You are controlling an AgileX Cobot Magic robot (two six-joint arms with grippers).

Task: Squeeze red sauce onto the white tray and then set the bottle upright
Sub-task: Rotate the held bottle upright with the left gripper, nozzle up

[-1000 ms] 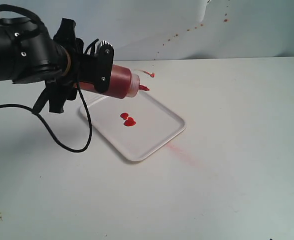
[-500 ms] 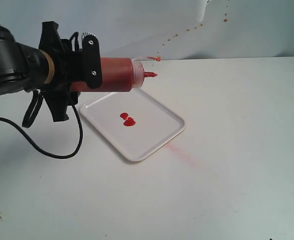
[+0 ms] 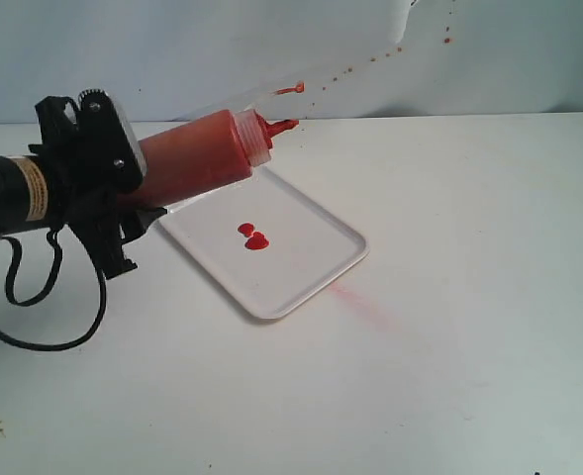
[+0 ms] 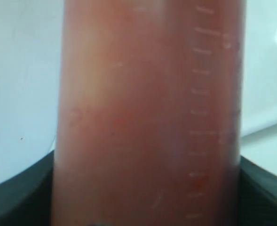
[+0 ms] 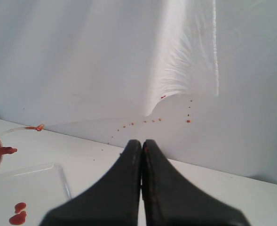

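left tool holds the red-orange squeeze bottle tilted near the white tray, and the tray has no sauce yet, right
No: the exterior view shows two small glossy red sauce blobs on the shallow white rectangular plastic tray. The left tool does hold the translucent red-orange plastic squeeze bottle tilted near it.

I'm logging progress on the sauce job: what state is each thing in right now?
bottle: off the table, tilted with the nozzle up, not upright, cap off on its strap.
left gripper: closed around the bottle.
right gripper: shut, empty.
red sauce: two small blobs on the tray.
white tray: flat on the table, otherwise clean.
table: faint red smear by the tray's near edge.
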